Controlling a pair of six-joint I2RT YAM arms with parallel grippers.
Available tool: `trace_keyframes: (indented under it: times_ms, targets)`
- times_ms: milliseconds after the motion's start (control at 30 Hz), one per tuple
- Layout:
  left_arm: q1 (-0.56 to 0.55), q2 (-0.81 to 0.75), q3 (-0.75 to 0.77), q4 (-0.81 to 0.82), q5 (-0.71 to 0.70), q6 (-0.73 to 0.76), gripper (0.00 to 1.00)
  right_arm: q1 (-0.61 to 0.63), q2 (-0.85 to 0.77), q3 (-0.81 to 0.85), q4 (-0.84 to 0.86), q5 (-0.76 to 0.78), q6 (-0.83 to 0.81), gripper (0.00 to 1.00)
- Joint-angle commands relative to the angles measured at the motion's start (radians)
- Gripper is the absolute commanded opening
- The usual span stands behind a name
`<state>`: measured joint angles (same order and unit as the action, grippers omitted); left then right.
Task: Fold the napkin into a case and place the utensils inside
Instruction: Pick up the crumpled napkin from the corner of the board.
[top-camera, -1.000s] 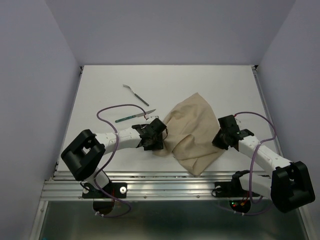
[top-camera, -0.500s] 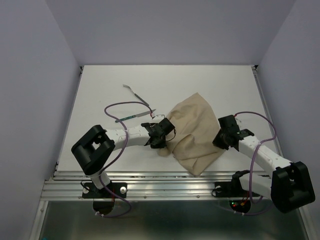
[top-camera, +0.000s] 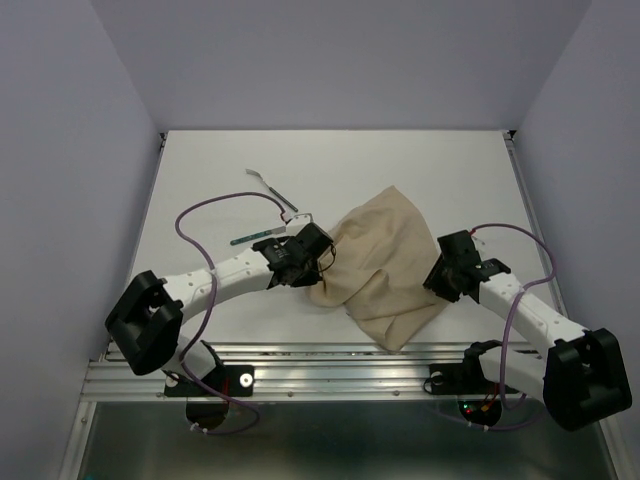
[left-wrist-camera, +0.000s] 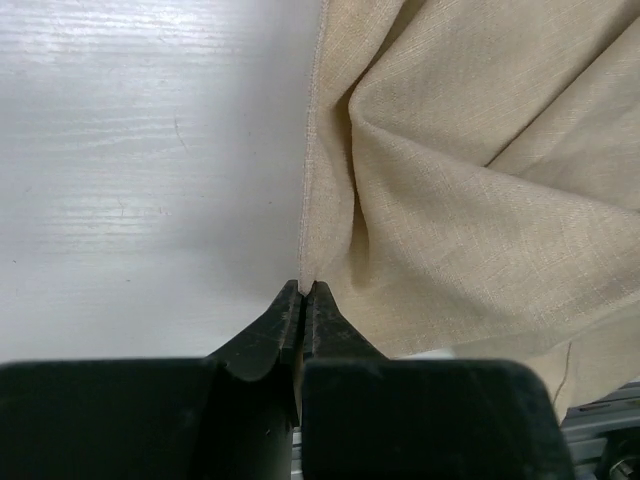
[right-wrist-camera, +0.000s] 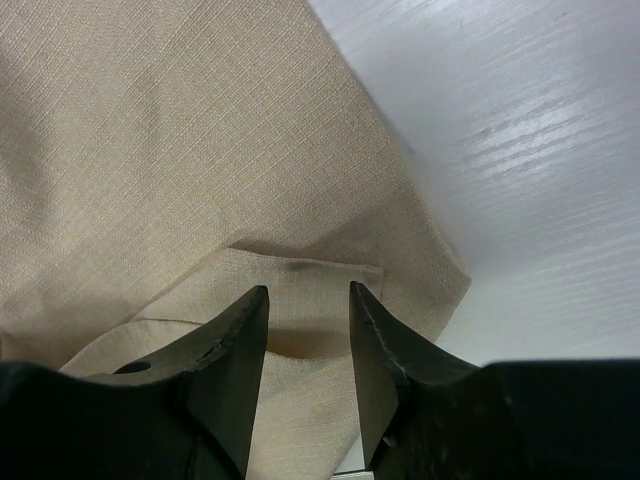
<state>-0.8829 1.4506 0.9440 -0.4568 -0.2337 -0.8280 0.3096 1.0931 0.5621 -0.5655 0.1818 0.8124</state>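
As L gripper (left-wrist-camera: 303, 290) pinches napkin (top-camera: 385, 260), cable (top-camera: 235, 196) crosses utensils (top-camera: 255, 236).

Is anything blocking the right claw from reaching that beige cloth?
Nothing visible does. The right gripper is open right at the napkin, straddling a folded corner, with no other object between them.

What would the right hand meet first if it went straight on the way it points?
The napkin. The open right hand points at a folded corner of the cloth lying just ahead between its fingers, so it would probably touch that first; how close it is cannot be told.
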Motion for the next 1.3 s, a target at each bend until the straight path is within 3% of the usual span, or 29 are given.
trace_keyframes:
  times_ms: [0, 367, 733, 867, 1133, 1267]
  targets:
    - [0.001, -0.006, 0.022, -0.037, -0.024, 0.009, 0.0, 0.01, -0.002, 0.012, 0.004, 0.004, 0.013, 0.45]
    - [0.001, 0.016, 0.021, -0.011, 0.008, 0.015, 0.0, 0.01, -0.027, -0.005, -0.002, -0.059, 0.04, 0.49]
    - [0.001, 0.039, 0.022, -0.009, 0.008, 0.02, 0.0, 0.01, -0.107, -0.016, -0.056, -0.114, 0.099, 0.66]
    - [0.001, 0.04, 0.022, -0.008, 0.007, 0.02, 0.0, 0.019, -0.111, -0.041, -0.047, -0.122, 0.116, 0.81]
    - [0.001, 0.047, 0.021, -0.011, 0.007, 0.018, 0.0, 0.037, -0.105, -0.059, -0.01, -0.15, 0.12, 0.74]
    - [0.001, 0.05, 0.022, -0.011, 0.007, 0.018, 0.0, 0.037, -0.096, -0.071, 0.015, -0.153, 0.122, 0.65]
